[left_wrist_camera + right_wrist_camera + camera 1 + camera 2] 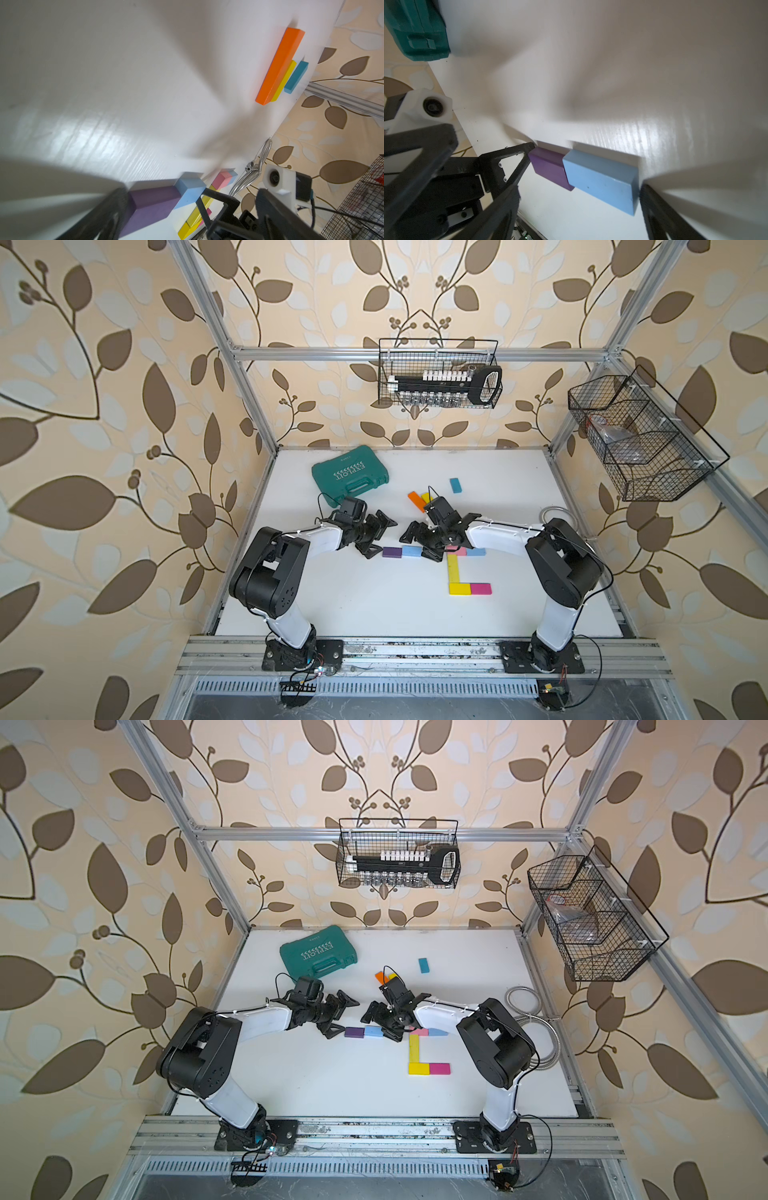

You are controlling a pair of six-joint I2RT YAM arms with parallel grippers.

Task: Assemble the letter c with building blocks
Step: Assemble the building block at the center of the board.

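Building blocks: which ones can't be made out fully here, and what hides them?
- Both top views: pink block partly under the right pincer.
- Both top views: far yellow block, beside the orange block, half under the right wrist camera.
- Left wrist view: near yellow block cut by the frame edge.

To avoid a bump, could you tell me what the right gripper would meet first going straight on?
Most likely the light blue block, lying just ahead between the right gripper's open jaws, with the purple block beyond it; how high the gripper rides is unclear.
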